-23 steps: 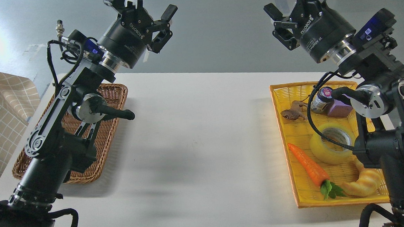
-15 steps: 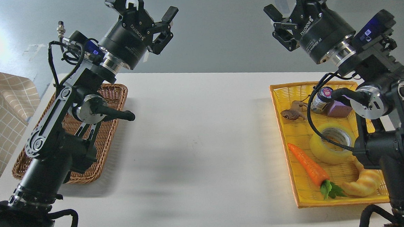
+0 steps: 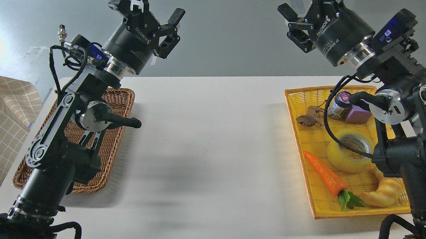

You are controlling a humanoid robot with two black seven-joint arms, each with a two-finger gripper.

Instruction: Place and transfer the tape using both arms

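While both arms hang raised: tape point(image 3: 349, 150) in yellow tray point(image 3: 314, 201), well below wide, empty right gripper point(image 3: 307, 0).

white table point(image 3: 214, 141) | wicker basket point(image 3: 119, 102) left | yellow tray point(image 3: 313, 187) right

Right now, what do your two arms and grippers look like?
Both arms are black and jointed, with silver joint discs and black cables looping along them. The left gripper and right gripper are black two-finger units on round black bodies marked ROBOTIQ in white. Each wrist has a polished metal ring and a small module glowing blue.
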